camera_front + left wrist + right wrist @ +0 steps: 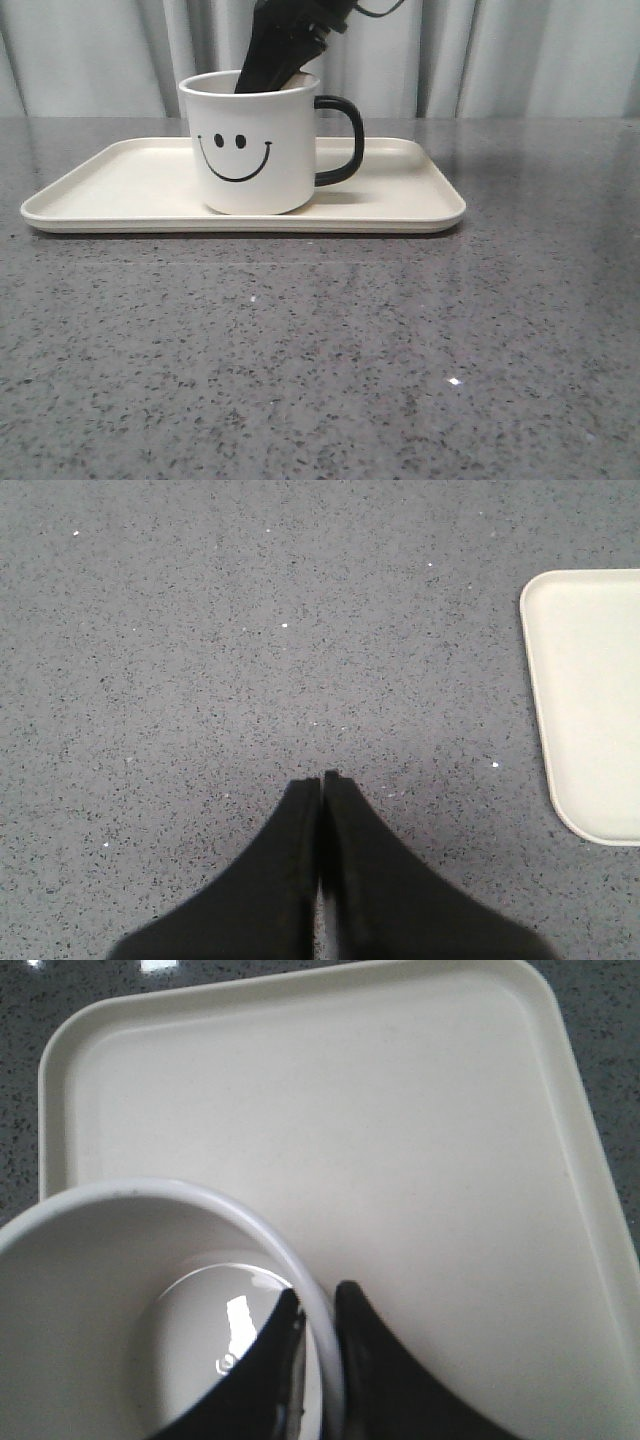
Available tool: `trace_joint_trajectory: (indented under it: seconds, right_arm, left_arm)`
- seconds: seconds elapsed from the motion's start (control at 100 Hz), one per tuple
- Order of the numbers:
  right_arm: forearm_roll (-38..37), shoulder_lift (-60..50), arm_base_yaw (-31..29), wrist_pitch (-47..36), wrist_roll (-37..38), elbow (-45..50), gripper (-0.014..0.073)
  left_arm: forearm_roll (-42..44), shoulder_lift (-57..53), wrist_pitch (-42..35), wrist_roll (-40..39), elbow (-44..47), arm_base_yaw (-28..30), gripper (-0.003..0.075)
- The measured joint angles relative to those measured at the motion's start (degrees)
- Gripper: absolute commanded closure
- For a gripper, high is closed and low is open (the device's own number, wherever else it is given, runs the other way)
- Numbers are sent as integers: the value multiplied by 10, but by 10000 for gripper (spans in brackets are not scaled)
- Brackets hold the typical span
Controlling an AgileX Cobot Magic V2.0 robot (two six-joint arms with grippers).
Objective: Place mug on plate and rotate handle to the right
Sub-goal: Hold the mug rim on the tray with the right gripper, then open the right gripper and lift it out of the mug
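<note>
Front view: the mug (pixel 256 140) is standing upright on the plate (pixel 400 205), near its middle, smiley facing the camera and handle (pixel 343 140) pointing toward the plate's right edge. The right claw (pixel 275 60) is reaching down into the mug's mouth.

Left wrist view: the left claw (pixel 321 780) is hanging fully closed and empty over the bench (pixel 200 630), beside a plate corner (pixel 585 710).

Right wrist view: the right claw (pixel 318 1305) is pinching the mug's rim (pixel 318 1305), one finger (pixel 262 1360) inside, the other outside.
</note>
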Motion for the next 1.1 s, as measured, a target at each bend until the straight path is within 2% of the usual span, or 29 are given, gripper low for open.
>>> trace_joint_trajectory:
  seconds: [0.17,0.39,0.51,0.79,1.1]
  right_arm:
    - [0,0,0,0,3,0,488]
    - [0,0,0,0,4,0,314]
    - [0,0,0,0,5,0,267]
    - [0,0,0,0,11,-20,263]
    - [0,0,0,0,62,-112,263]
  left_arm:
    - [0,0,0,0,0,0,740]
    - [-1,0,0,0,0,0,740]
    - [-1,0,0,0,0,0,740]
    - [-1,0,0,0,0,0,740]
    - [-1,0,0,0,0,0,740]
